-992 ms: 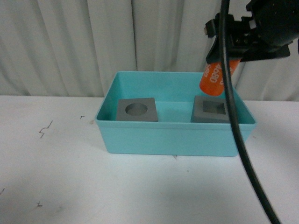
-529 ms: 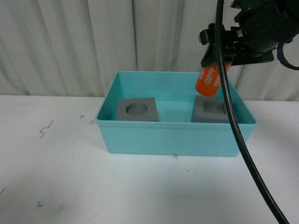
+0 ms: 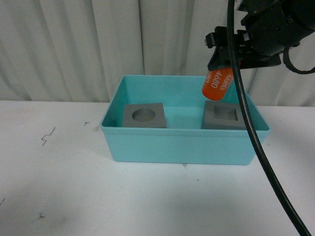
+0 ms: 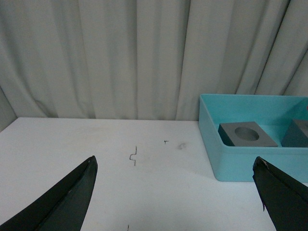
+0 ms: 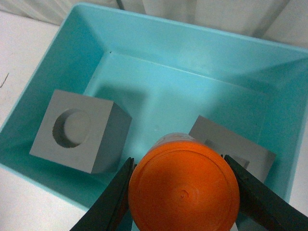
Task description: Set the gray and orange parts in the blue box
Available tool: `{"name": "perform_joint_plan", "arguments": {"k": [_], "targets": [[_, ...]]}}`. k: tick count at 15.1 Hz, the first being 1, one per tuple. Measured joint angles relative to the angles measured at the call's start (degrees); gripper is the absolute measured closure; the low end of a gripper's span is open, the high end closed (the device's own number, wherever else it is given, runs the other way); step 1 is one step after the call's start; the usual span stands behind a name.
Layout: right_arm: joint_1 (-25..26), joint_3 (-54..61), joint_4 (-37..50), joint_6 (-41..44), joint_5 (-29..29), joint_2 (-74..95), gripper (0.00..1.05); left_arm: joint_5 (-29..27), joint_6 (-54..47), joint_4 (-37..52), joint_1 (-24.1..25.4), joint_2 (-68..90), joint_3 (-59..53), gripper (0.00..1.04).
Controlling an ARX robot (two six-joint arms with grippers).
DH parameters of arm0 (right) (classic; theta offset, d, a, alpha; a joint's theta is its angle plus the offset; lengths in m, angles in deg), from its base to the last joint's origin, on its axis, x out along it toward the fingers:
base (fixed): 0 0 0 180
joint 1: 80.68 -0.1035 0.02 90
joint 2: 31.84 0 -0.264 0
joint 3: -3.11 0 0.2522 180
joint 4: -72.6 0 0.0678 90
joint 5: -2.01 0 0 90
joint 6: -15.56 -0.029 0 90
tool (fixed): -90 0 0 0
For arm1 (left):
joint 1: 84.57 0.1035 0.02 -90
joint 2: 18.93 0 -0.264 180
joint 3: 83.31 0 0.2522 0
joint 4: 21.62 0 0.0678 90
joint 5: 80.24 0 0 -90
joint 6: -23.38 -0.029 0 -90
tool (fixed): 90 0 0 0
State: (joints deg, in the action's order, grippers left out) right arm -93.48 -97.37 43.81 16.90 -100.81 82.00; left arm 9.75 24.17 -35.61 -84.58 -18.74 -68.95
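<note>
The blue box (image 3: 177, 145) stands mid-table and holds two gray cubes. The cube with the round recess (image 3: 144, 116) sits at its left, the cube with the square recess (image 3: 222, 116) at its right. My right gripper (image 3: 224, 63) is shut on the orange cylinder (image 3: 217, 84), which hangs tilted in the air above the box's right half, over the square-recess cube. In the right wrist view the orange cylinder (image 5: 184, 191) fills the gap between the fingers, above the round-recess cube (image 5: 79, 130) and the square-recess cube (image 5: 236, 154). My left gripper (image 4: 175, 190) is open over bare table, left of the blue box (image 4: 240, 161).
The white table (image 3: 59, 187) carries small dark marks (image 3: 47, 136) left of the box. A pleated white curtain (image 3: 74, 44) closes off the back. A black cable (image 3: 251, 137) hangs across the right side of the front view.
My right gripper has carried the orange cylinder a little to the left and down, staying above the box's right half. The cubes and the box have not moved.
</note>
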Motion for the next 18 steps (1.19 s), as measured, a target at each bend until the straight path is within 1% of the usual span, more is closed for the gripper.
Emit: {"name": "perform_joint_plan", "arguments": {"k": [2,4,5,11,13,14,15,16,18], "targets": [[-0.3,-1.5,0.7,0.0,-0.8,2.2,0.56,0.0,0.0,0.0,0.0,0.0,0.0,0.07],[-2.0,-3.7,2.2,-1.4,-3.5,7.9,0.56,0.0,0.0,0.0,0.0,0.0,0.0,0.07],[-3.0,-4.9,2.6,-1.8,-3.9,10.4,0.56,0.0,0.0,0.0,0.0,0.0,0.0,0.07],[-3.5,-8.2,-0.9,-1.7,-3.2,14.8,0.56,0.0,0.0,0.0,0.0,0.0,0.0,0.07],[-3.7,-8.5,-1.0,-1.3,-3.1,15.1,0.32,0.0,0.0,0.0,0.0,0.0,0.0,0.07],[-4.1,-9.0,-1.0,-1.3,-3.1,15.1,0.15,0.0,0.0,0.0,0.0,0.0,0.0,0.07],[-4.1,-9.4,-1.3,-1.3,-3.1,15.1,0.04,0.0,0.0,0.0,0.0,0.0,0.0,0.07],[-4.1,-9.5,-1.2,-1.2,-3.1,15.0,0.07,0.0,0.0,0.0,0.0,0.0,0.0,0.07],[-4.0,-9.2,-0.4,-1.2,-3.1,13.8,0.06,0.0,0.0,0.0,0.0,0.0,0.0,0.07]]}}
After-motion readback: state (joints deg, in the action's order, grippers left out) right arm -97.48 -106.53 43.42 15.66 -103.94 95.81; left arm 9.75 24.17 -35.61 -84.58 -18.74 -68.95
